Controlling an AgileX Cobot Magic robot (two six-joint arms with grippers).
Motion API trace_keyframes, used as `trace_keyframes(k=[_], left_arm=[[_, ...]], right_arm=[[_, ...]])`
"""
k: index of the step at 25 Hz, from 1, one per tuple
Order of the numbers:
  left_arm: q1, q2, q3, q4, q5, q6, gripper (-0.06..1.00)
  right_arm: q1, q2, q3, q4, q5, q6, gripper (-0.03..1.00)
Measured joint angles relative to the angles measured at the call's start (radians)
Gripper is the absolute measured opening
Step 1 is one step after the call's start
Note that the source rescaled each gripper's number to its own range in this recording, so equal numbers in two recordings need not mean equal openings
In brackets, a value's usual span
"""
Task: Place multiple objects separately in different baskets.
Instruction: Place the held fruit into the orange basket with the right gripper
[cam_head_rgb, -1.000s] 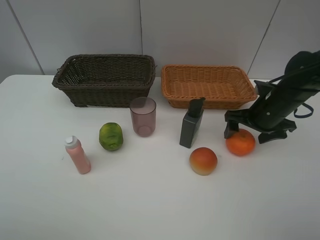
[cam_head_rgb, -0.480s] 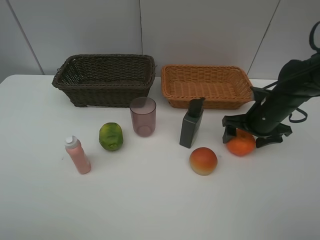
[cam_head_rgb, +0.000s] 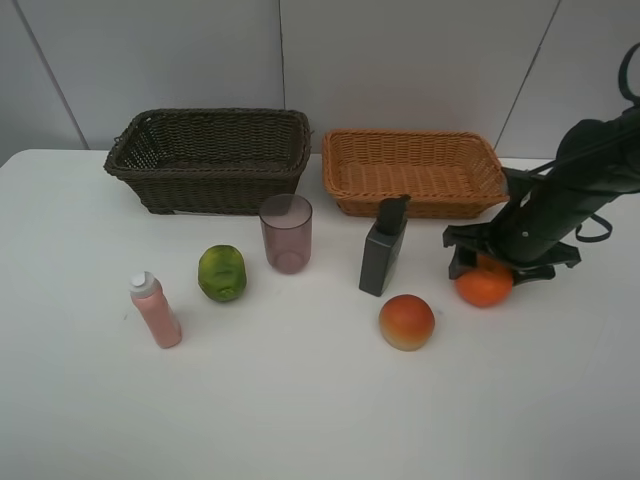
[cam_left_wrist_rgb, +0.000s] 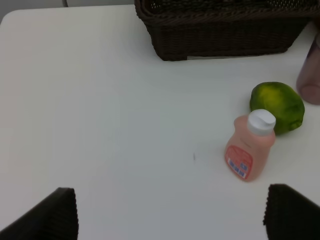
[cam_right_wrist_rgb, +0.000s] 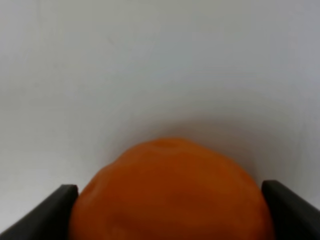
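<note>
Right side of the table (cam_head_rgb: 300, 400): orange (cam_head_rgb: 483, 290) wedged between the right claw's (cam_head_rgb: 492, 262) jaws

Jaws press both flanks, so it looks gripped, with the fruit resting on the table. The tan basket (cam_head_rgb: 420, 207) sits near, at roughly 11 o'clock from the orange, so I'd lift that way. Left claw (cam_left_wrist_rgb: 170, 212) hangs wide open high over the table.

Table (cam_head_rgb: 300, 420), dark basket (cam_head_rgb: 220, 190), tan basket (cam_head_rgb: 420, 208), orange (cam_head_rgb: 485, 288), peach (cam_head_rgb: 407, 322), green fruit (cam_head_rgb: 221, 272), pump bottle (cam_head_rgb: 380, 258), pink bottle (cam_head_rgb: 157, 312), cup (cam_head_rgb: 286, 232)
</note>
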Motion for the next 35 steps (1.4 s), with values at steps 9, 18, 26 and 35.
trace_keyframes(k=[9,18,26,35], left_arm=[[0.0,0.0,0.0,0.0,0.0,0.0,0.96],[0.0,0.0,0.0,0.0,0.0,0.0,0.96],[0.0,0.0,0.0,0.0,0.0,0.0,0.96],[0.0,0.0,0.0,0.0,0.0,0.0,0.96]], right_arm=[[0.0,0.0,0.0,0.006,-0.005,0.0,0.59],[0.0,-0.058,-0.1,0.013,0.175,0.001,0.59],[0.023,-0.075,-0.367,-0.068,0.499,0.001,0.59],[0.023,-0.054,-0.616,-0.196,0.578,0.001,0.59]])
